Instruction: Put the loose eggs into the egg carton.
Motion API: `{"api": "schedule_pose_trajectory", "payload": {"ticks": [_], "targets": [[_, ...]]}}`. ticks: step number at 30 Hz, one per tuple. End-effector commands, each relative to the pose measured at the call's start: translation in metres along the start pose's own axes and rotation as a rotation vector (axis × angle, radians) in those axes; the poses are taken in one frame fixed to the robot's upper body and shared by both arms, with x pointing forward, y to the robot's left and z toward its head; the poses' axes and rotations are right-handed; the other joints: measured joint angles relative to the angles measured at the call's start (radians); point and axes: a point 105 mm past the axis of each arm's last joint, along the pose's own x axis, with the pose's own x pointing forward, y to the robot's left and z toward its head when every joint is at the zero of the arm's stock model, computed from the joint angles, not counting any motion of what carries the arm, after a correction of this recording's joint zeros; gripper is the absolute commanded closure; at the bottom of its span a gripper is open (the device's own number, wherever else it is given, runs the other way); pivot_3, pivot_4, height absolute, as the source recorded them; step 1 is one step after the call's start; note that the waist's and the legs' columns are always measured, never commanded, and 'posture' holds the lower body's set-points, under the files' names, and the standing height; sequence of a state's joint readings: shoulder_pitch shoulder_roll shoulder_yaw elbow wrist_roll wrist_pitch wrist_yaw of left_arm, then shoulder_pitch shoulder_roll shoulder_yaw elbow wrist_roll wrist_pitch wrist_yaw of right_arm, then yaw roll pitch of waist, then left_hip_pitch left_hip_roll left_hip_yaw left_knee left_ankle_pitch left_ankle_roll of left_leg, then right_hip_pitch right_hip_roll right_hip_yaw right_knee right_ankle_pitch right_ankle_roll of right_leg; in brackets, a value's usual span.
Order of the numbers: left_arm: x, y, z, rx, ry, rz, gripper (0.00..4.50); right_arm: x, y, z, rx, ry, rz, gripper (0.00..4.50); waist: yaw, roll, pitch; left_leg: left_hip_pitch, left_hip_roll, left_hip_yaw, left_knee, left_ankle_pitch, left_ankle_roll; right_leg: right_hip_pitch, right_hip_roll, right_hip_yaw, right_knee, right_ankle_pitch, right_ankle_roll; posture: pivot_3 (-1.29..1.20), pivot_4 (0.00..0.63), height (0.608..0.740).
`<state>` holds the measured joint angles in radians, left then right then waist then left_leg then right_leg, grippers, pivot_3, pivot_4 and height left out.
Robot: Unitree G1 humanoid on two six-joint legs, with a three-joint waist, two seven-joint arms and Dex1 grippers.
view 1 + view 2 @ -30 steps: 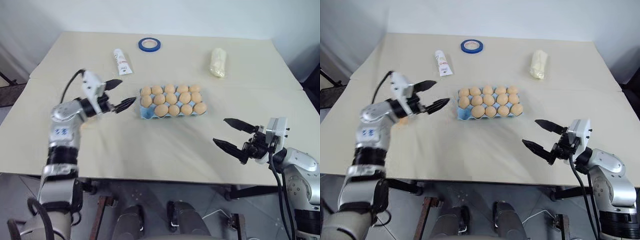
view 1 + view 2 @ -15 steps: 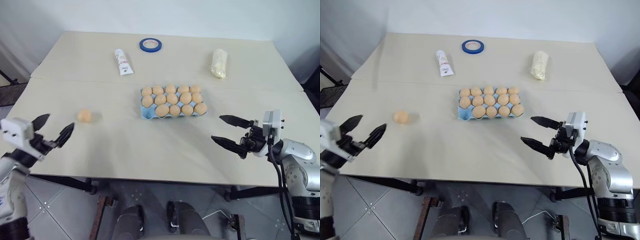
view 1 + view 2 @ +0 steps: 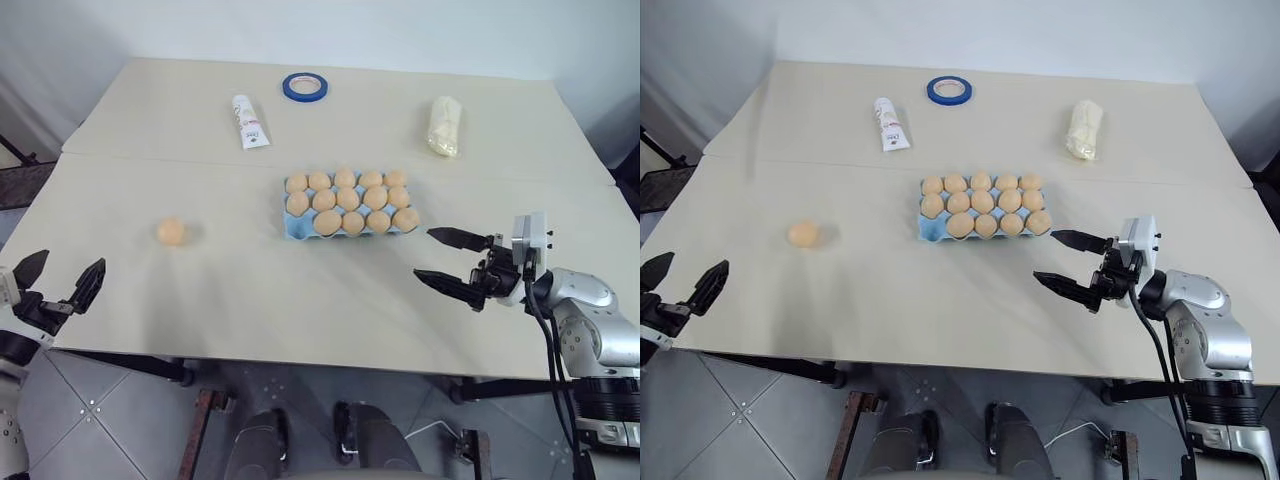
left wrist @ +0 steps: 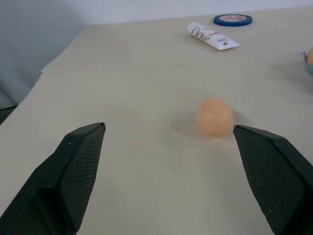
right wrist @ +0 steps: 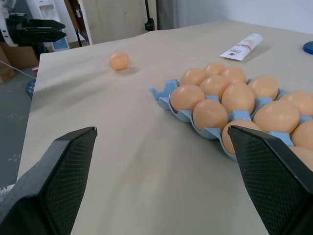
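One loose egg [image 3: 171, 231], tan-orange, lies alone on the left part of the table. The light blue egg carton [image 3: 293, 229] sits mid-table, holding several eggs; its near-left corner cup is empty. My left gripper [image 3: 60, 275] hangs open at the table's near-left edge, nothing between its fingers, pointing at the egg [image 4: 214, 117] from a distance. To the right of the carton [image 5: 164, 93] and nearer the front, my right gripper [image 3: 424, 252] stands open and empty, aimed leftward past it.
A white tube [image 3: 251, 122], a blue tape ring [image 3: 301, 86] and a pale wrapped bundle [image 3: 443, 125] lie along the far side of the table. The table's front edge runs just beyond the left gripper.
My left gripper swung away from the carton's left side, back to the near-left table edge, uncovering the loose egg. The right gripper has barely moved.
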<state>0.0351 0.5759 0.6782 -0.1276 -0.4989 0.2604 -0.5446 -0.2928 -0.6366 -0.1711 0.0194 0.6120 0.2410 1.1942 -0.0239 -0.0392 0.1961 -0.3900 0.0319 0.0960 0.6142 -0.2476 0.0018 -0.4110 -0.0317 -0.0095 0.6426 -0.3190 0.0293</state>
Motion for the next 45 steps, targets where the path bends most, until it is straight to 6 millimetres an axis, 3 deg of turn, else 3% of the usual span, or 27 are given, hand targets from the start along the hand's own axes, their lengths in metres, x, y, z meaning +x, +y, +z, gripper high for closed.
{"api": "schedule_pose_trajectory", "payload": {"ticks": [1,14,21,24,30,32,38,41,45], "targets": [[0.025,-0.005,0.007,0.015,-0.029,-0.044,0.03,0.002,0.001,0.008,-0.031,-0.026,0.011,0.00,0.002,0.000,0.000,0.000,0.000,0.000,0.000,0.001,0.000,0.001,-0.001,-0.001,0.001,0.000,0.000,0.00,0.150,0.740],[0.106,-0.014,-0.019,-0.061,0.034,-0.130,0.03,-0.006,0.006,0.010,-0.045,-0.024,-0.024,0.00,-0.003,0.000,0.000,0.000,0.000,0.002,0.001,0.004,0.005,0.001,-0.001,-0.002,0.002,0.001,0.002,0.00,0.150,0.740],[0.124,-0.022,-0.044,-0.067,0.160,-0.180,0.03,-0.009,0.006,0.010,-0.051,-0.015,-0.046,0.00,-0.004,0.000,0.000,0.000,0.000,0.003,0.001,0.004,0.005,0.001,-0.001,-0.002,0.003,0.001,0.003,0.00,0.150,0.740],[0.127,-0.023,-0.050,-0.067,0.176,-0.178,0.61,-0.010,0.006,0.010,-0.050,-0.013,-0.055,0.00,-0.004,0.000,0.000,0.000,0.000,0.003,0.002,0.004,0.004,0.000,-0.001,-0.002,0.004,0.001,0.003,0.00,0.150,0.740],[0.129,-0.022,-0.049,-0.037,0.161,-0.181,2.52,-0.012,0.006,0.010,-0.051,-0.007,-0.063,0.00,-0.003,0.000,0.000,0.000,0.000,0.003,0.002,0.004,0.004,0.001,-0.001,-0.002,0.004,0.001,0.003,0.00,0.150,0.740],[0.133,-0.027,-0.042,-0.013,0.142,-0.214,2.75,-0.012,0.005,0.010,-0.052,-0.007,-0.065,0.00,-0.003,0.000,0.000,0.000,0.000,0.003,0.002,0.004,0.004,0.001,-0.001,-0.002,0.004,0.001,0.003,0.00,0.150,0.740],[0.149,-0.070,-0.010,0.031,0.035,-0.416,2.76,-0.012,0.006,0.010,-0.051,-0.016,-0.065,0.00,-0.002,0.000,0.000,0.000,0.000,0.003,0.003,0.005,0.004,0.001,-0.001,-0.003,0.004,0.001,0.003,0.00,0.150,0.740],[0.160,-0.117,0.010,0.009,-0.012,-0.606,2.76,-0.011,0.007,0.010,-0.052,-0.027,-0.070,0.00,0.002,0.000,0.000,0.000,0.000,0.003,0.005,0.005,0.004,0.001,-0.001,-0.003,0.005,0.001,0.003,0.00,0.150,0.740],[0.166,-0.156,0.019,-0.031,-0.037,-0.757,2.76,-0.012,0.008,0.008,-0.051,-0.030,-0.086,0.00,0.010,0.000,0.000,-0.001,0.000,0.002,0.009,0.004,0.005,0.001,-0.001,-0.003,0.008,0.001,0.003,0.00,0.150,0.740]]}}
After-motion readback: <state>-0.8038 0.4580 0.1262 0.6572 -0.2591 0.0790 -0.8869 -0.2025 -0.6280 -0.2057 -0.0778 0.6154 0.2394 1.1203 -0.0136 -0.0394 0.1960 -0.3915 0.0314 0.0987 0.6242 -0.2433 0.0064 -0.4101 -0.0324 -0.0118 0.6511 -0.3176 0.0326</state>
